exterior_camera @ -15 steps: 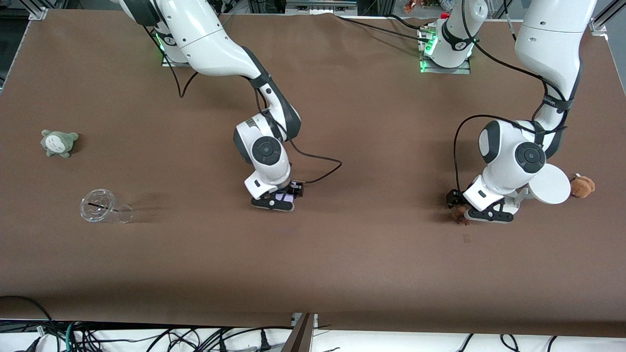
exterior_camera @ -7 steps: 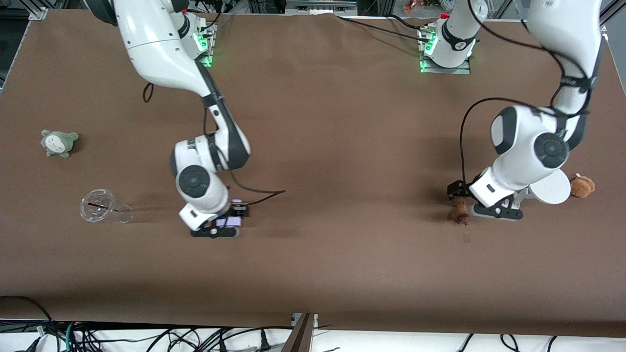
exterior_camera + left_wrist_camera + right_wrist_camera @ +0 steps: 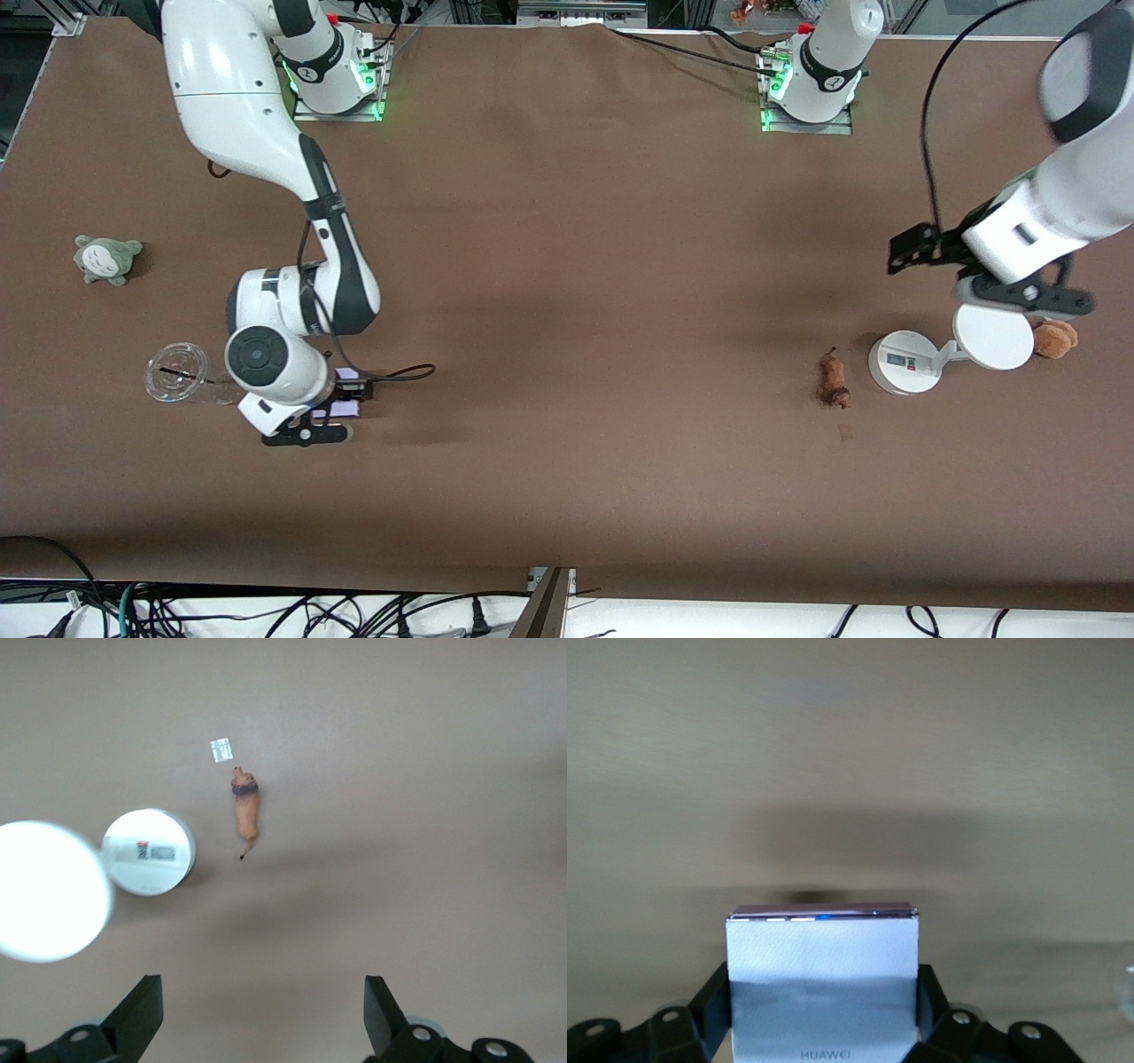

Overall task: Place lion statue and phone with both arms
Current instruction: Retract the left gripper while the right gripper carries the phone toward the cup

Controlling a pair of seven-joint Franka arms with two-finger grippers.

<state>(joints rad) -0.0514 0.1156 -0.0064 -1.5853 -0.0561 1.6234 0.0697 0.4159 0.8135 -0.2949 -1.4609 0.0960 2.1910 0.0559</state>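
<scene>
On the brown table [image 3: 567, 461], the right gripper [image 3: 306, 432] has carried the phone [image 3: 345, 408] from mid-table toward the right arm's end and now holds it low, pinched between closed fingers, beside the clear plastic cup [image 3: 182, 374], so its placement looks close. The lion statue [image 3: 832, 378] has been set down and lies free, just beside the white stand [image 3: 904, 361], while the left gripper [image 3: 1019, 299] has lifted away, fingers spread wide and empty over the stand's disc, so that half seems done
</scene>
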